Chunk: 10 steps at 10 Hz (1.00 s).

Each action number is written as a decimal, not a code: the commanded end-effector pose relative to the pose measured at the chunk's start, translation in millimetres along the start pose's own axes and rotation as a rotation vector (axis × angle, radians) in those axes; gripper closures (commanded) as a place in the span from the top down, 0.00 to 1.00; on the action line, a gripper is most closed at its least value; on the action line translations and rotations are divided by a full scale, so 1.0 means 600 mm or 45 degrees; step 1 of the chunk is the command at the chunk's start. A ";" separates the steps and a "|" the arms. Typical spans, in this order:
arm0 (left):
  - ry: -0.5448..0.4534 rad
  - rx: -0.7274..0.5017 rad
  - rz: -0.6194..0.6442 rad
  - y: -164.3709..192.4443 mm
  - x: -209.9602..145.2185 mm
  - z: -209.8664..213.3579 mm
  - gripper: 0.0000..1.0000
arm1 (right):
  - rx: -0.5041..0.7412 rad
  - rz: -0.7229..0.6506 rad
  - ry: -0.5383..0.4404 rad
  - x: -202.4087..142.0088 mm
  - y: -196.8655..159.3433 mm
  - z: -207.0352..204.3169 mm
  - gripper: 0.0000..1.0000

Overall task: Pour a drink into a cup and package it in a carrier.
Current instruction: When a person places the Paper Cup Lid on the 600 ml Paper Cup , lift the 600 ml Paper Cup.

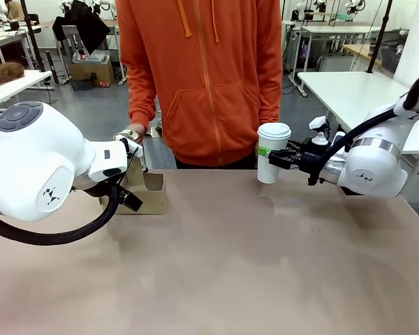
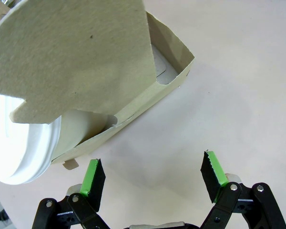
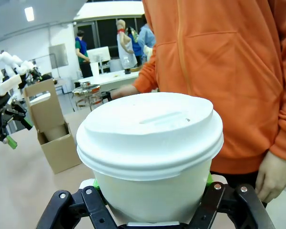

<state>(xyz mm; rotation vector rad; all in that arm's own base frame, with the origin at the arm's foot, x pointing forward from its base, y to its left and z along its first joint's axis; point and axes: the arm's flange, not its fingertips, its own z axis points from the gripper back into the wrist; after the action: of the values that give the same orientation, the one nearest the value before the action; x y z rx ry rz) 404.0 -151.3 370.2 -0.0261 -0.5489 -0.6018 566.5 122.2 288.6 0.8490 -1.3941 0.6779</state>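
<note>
The right end effector is clamped on the lidded white paper cup, one green-padded finger on each side of its wall below the rolled rim. It holds the cup upright over the far edge of the tabletop, right of the middle. Whether the base of the cup touches the surface cannot be told. The white plastic lid is seated flat all round. The brown cardboard carrier stands on the tabletop near the far edge, left of the middle and well apart from the held cup. Its upright centre handle rises above the low box walls. Another lidded white cup sits in one compartment of the carrier; the compartment on the other side of the handle is open at the top. The left end effector stands wide and holds nothing. Its fingers hang over bare tabletop just beside the carrier's wall and do not touch it. A person in an orange hoodie stands at the far edge, between carrier and cup. One of the person's hands is close behind the carrier, contact unclear, and the other hand hangs low beside the held cup.
</note>
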 end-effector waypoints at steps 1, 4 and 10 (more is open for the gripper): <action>-0.002 -0.002 0.001 0.000 0.000 0.001 1.00 | 0.012 -0.016 -0.034 0.064 0.003 0.014 0.80; -0.002 -0.002 0.001 0.000 0.000 0.001 1.00 | 0.031 0.020 -0.050 0.232 0.029 0.060 0.80; -0.002 -0.002 0.001 0.000 0.000 0.001 1.00 | 0.109 0.127 -0.029 0.398 0.139 0.110 0.80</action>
<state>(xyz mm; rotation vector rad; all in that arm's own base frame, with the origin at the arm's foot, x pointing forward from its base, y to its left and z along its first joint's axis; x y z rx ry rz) 403.9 -151.8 370.5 -0.0261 -0.5495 -0.6027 477.2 95.1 537.7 0.8513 -1.4785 0.8347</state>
